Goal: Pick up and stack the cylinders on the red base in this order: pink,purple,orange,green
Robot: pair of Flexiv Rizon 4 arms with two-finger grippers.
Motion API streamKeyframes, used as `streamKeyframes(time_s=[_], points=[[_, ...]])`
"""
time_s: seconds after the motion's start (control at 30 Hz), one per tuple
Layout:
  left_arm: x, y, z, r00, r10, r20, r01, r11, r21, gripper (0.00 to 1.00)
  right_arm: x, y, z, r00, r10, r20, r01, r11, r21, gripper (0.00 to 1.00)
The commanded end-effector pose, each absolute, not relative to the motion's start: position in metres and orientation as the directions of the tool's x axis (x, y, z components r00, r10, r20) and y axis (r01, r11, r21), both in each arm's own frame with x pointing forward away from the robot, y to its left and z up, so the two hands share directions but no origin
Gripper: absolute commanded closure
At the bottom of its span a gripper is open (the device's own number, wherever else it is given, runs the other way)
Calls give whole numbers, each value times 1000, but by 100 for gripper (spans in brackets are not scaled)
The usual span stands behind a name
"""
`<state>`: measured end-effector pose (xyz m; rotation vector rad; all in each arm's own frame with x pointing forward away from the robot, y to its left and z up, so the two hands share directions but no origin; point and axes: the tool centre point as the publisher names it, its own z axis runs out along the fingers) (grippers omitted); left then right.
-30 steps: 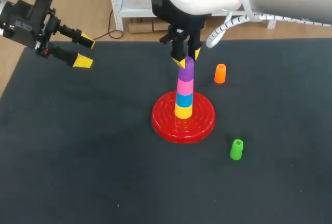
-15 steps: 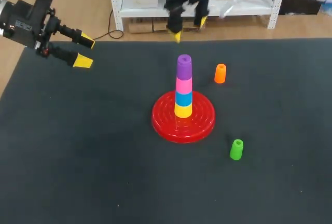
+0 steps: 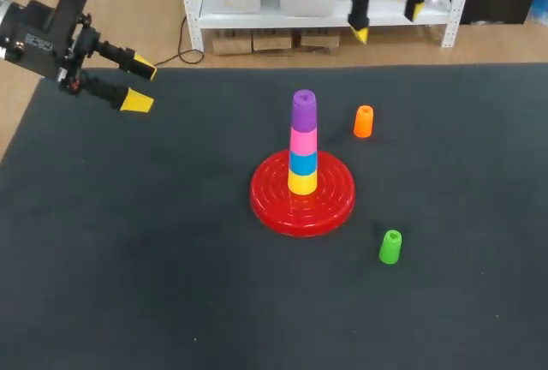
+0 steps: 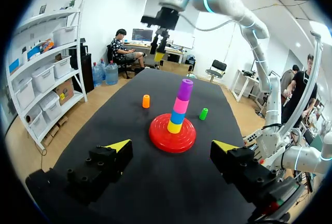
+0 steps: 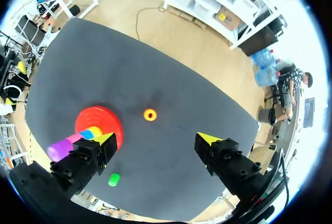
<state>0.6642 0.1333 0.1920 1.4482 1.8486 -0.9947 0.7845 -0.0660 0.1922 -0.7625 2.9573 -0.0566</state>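
The right tool [image 5: 155, 140] hangs high over the far side of the worktop [image 3: 128, 259], its yellow-tipped fingers spread wide with nothing between them. From its wrist view the orange cylinder [image 5: 150, 114] lies just ahead of the gap between the fingers. The left tool [image 3: 140, 85] sits off at the far-left corner, fingers also apart and empty, well away from everything. On the red base [image 3: 330, 207] a column stands upright: a yellow piece [image 3: 301, 183] at the bottom, a blue piece [image 3: 303, 164] on it, then the pink cylinder [image 3: 303, 141] and the purple cylinder [image 3: 304, 110] on top. Pink and purple look placed, so I judge the orange to be the step in hand. It stands upright on the worktop, near the column but apart from it, on the column's right. The green cylinder [image 3: 390, 247] stands just off the base's near-right rim. The next move likely calls for the right tool to drop straight down over the orange, close on its sides and lift clear. The tall column could topple if it is knocked. The surface is a dark, matte, flat covering.
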Motion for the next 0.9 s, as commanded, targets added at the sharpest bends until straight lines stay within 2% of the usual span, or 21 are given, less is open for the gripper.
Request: streamKeyframes(time_s=[0.03,0.4,0.9], points=[[663,134,191,-237,533,-812,972,131,-197,0,803,-78,161,-871,-490,-37,-488,872,-44,0],[663,134,191,-237,533,-812,972,131,-197,0,788,-70,116,-825,-565,15,-565,825,-10,0],[663,134,191,-237,533,-812,972,131,-197,0,759,-54,72,-828,-558,59,-557,830,27,0]])
